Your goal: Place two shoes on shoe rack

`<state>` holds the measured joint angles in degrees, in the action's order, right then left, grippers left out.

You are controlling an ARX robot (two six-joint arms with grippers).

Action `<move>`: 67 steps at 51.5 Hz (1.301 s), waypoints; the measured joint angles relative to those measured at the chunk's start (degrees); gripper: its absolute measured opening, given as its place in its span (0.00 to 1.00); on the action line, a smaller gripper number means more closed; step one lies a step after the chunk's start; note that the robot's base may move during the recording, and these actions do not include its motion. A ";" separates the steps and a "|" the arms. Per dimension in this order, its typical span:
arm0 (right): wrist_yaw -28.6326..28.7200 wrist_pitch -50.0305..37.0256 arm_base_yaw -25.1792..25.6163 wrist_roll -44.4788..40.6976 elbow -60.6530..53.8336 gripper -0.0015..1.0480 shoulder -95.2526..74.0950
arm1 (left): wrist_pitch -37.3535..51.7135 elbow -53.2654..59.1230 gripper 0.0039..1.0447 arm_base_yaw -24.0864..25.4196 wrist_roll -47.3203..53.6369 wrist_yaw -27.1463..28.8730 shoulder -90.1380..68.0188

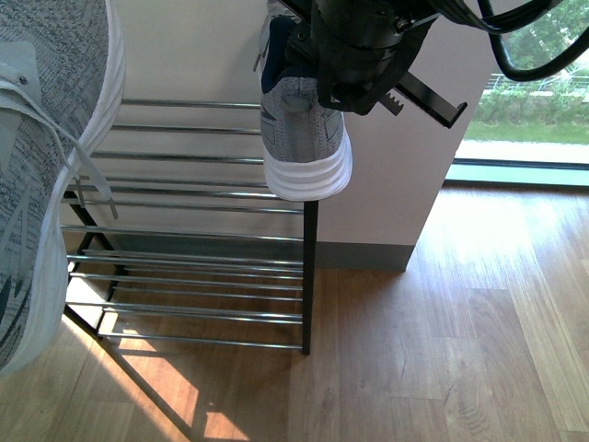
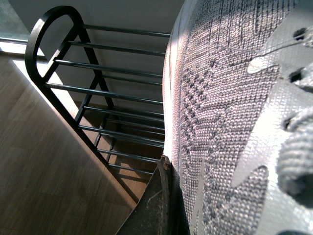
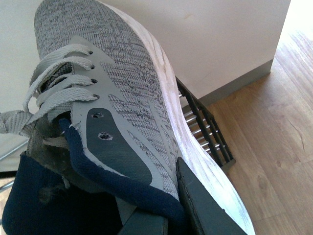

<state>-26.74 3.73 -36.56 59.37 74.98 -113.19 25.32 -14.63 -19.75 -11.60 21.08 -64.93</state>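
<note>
Left tool (image 2: pixel 164 198) clamps the left sneaker (image 1: pixel 41 184), held near at the shoe rack's (image 1: pixel 184 235) left end; right tool (image 1: pixel 363 69) grips the right sneaker (image 1: pixel 308 138) above its right end.

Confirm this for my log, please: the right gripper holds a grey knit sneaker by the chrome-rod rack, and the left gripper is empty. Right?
No. The left gripper is not empty: the left wrist view shows it gripping a second grey sneaker. The rest stands: the right gripper holds the other sneaker by the rack.
</note>
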 joint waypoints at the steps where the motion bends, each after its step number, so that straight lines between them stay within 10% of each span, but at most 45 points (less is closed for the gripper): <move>1: 0.07 -0.24 -0.15 0.02 -0.63 0.01 0.63 | 0.00 0.00 0.05 0.00 0.00 0.04 0.00; 67: 1.92 1.68 -5.95 2.75 8.07 0.01 -6.91 | 0.00 0.00 0.05 0.00 0.00 -0.02 0.00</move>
<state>-24.82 5.41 -42.50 62.13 83.05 -120.09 25.32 -14.63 -19.75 -11.60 21.06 -64.93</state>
